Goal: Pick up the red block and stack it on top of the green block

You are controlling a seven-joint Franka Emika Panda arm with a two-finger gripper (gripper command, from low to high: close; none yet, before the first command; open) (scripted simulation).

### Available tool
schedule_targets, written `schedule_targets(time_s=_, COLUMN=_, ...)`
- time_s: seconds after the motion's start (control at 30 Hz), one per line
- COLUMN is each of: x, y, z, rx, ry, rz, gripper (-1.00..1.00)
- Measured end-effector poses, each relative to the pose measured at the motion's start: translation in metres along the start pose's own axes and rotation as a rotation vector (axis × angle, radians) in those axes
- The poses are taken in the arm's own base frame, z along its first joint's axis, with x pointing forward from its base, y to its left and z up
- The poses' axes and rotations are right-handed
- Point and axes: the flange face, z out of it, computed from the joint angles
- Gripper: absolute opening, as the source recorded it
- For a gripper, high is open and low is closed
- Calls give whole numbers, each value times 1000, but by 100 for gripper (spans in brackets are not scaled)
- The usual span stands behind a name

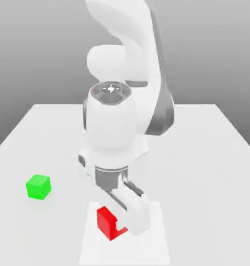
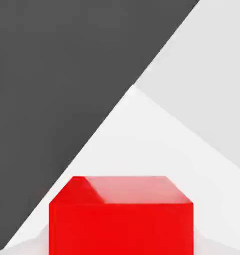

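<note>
Tool (image 1: 128,221) clamped on red block (image 1: 107,222), green block (image 1: 38,187) well apart

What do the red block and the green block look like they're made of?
Red block: looks like smooth glossy plastic, with a pale sheen on its top face. Green block: plain, flatter-looking, no highlight; possibly matte plastic. Both are simulator renders, so material stays uncertain.

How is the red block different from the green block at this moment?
The red block sits between the gripper's fingers, partly hidden by them; the green block stands free with nothing touching it. Red is nearer the table's front edge; green lies toward the exterior view's left. Both are plain cubes.
</note>
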Motion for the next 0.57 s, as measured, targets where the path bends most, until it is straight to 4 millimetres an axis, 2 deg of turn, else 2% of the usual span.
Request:
schedule_targets(time_s=0.07, x=68, y=11, z=-3, rx=-6, ry=3, rz=224, gripper=-100)
schedule_targets(time_s=0.13, x=134, y=33, z=-8, rx=-10, ry=0, rz=467, gripper=-100)
schedule_targets(time_s=0.2, x=174, y=61, z=-13, rx=-7, ry=-12, rz=665, gripper=-100)
schedule_targets(time_s=0.27, x=203, y=88, z=-12, rx=-3, ry=-29, rz=839, gripper=-100)
schedule_targets(time_s=0.3, x=210, y=95, z=-6, rx=-2, ry=-33, rz=884, gripper=-100)
schedule_targets(time_s=0.47, x=215, y=102, z=37, rx=-1, ry=-38, rz=929, gripper=-100)
schedule_targets(time_s=0.5, x=214, y=102, z=44, rx=-1, ry=-38, rz=928, gripper=100)
schedule_targets(time_s=0.57, x=214, y=102, z=44, rx=-1, ry=-38, rz=928, gripper=100)
